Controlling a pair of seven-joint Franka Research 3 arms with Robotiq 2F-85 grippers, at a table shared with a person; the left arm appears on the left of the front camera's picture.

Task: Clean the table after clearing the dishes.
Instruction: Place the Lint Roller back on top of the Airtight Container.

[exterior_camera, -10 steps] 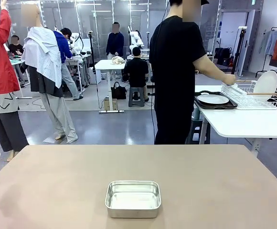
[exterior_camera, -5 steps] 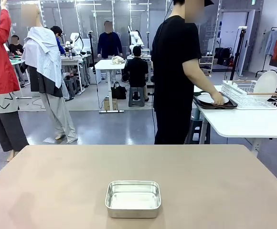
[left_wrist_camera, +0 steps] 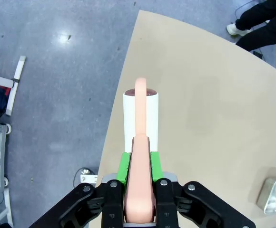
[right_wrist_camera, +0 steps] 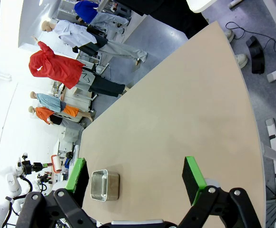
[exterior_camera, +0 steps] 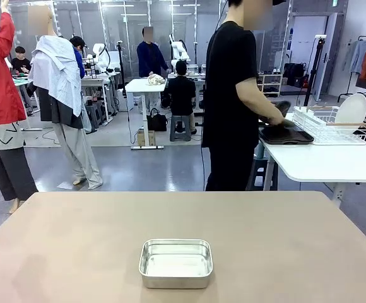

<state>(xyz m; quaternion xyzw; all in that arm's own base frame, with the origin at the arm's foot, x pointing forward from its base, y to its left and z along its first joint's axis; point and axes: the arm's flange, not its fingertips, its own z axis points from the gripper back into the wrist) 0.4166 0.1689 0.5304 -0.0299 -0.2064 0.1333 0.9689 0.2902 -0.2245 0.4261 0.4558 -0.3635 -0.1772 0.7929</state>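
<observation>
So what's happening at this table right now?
The left end effector is shut on a pink-handled lint roller held over the tan table edge. The right end effector hangs open above it. A steel pan sits on the table. The person handles a dark tray at the white side table.

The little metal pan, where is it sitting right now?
In the front view, the metal pan sits on the big tan table, near the robot's edge at the middle, with nothing beside it.

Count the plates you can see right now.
1. A white plate stands upright in the wire rack on the white side table. The person's hand is over the dark tray; another plate may be hidden.
</observation>
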